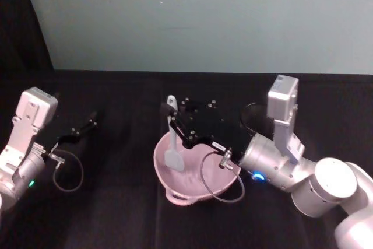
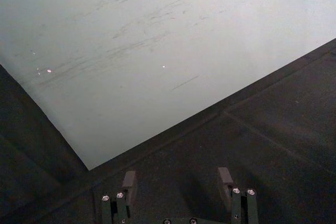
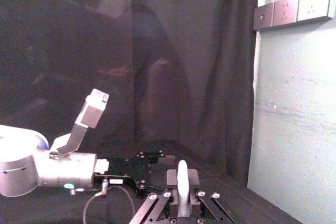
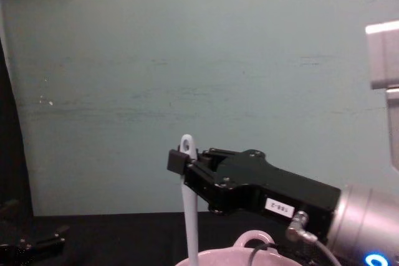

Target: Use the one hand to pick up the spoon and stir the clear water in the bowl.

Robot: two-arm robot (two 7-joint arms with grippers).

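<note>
The right claw gripped the spoon upright, its blade in the bowl. This looked like the stirring step, calling next for gentle circles. The left claw idled open at nine o'clock.

The right gripper reaches in from the right edge of the frame, its black fingers clamped on the white spoon just below its loop end. The spoon hangs upright at centre, running down to the pink rim of the bowl at the bottom edge. A pale green wall stands behind.
</note>
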